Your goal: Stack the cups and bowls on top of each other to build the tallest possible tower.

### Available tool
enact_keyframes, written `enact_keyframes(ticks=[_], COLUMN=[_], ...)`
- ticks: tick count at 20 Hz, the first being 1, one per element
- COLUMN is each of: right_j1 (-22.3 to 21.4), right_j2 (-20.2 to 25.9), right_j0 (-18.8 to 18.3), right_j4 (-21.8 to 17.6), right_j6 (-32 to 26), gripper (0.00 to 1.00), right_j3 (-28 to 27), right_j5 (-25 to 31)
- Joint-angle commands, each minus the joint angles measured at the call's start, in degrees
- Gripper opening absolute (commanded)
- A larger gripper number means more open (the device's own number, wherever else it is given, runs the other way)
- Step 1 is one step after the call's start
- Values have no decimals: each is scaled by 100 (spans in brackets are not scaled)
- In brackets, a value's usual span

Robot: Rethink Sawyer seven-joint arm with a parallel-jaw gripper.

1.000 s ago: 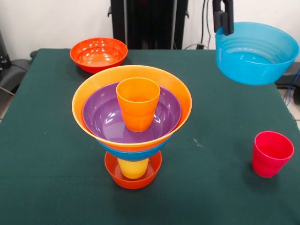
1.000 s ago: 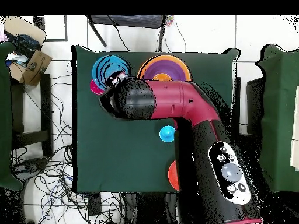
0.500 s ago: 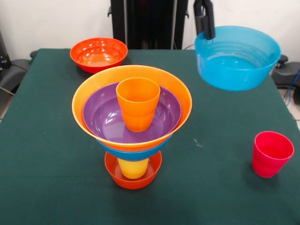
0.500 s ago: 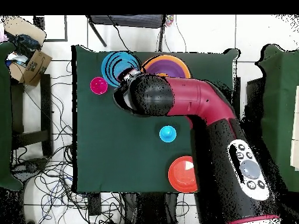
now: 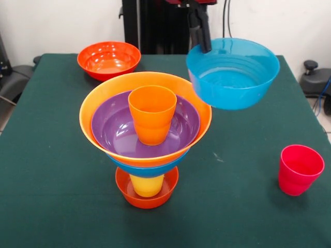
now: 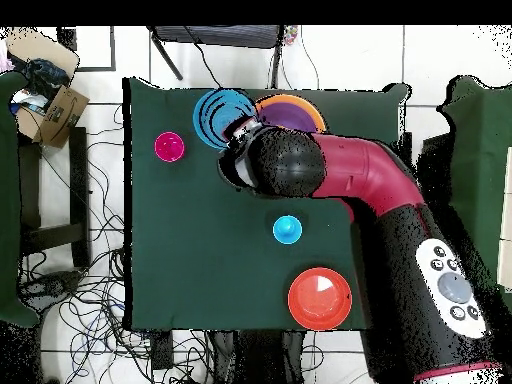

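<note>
- One large blue bowl [image 5: 232, 72] hangs in the air, its far rim pinched in the closed jaws.
- It is just beside the tower [image 5: 146, 134], above the bench [image 5: 51, 155].
- Red cup [image 5: 300, 169] stands well apart.

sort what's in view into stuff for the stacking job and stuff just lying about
For the job:
- tower
- large blue bowl, held by the tool
- red-orange bowl
- pinkish red cup
- small blue cup

Lying about:
- cardboard box
- floor cables
</note>
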Motion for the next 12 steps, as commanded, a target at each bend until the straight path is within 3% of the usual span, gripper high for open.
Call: enact_keyframes(ticks=[1,12], right_j1=[227,361], right_j2=[441,554], right_j0=[-181,-317], right_j4=[-387,-579], right_j6=[-1515,-1400], gripper=[0,0], right_j3=[62,40], right_j5=[348,230])
